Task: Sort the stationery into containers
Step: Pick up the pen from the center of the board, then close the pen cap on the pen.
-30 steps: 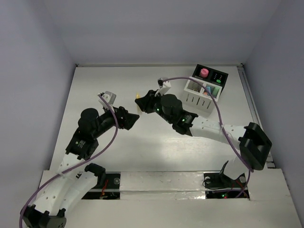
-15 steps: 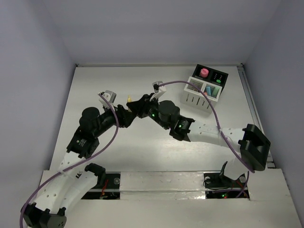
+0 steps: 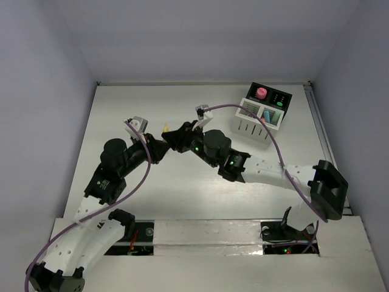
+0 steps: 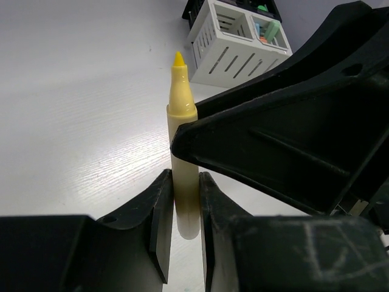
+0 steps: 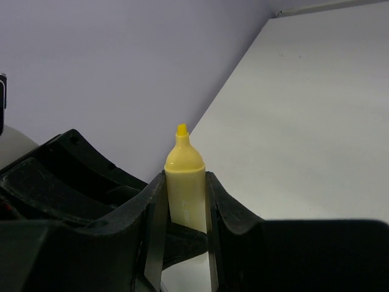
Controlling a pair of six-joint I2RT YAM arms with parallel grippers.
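— Where's the yellow pen (image 4: 180, 103)?
— Above the surface (image 3: 152, 103), between my arms: my left pincer (image 4: 183, 190) is clamped on it, my right pincer (image 5: 184, 193) too, well apart from the white slatted box (image 3: 254, 126)

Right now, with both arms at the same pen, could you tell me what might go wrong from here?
Both sets of jaws are shut on one yellow highlighter; if either arm pulls away before the other lets go, it could twist or slip out. Its tip is uncapped, so a drop might mark the table.
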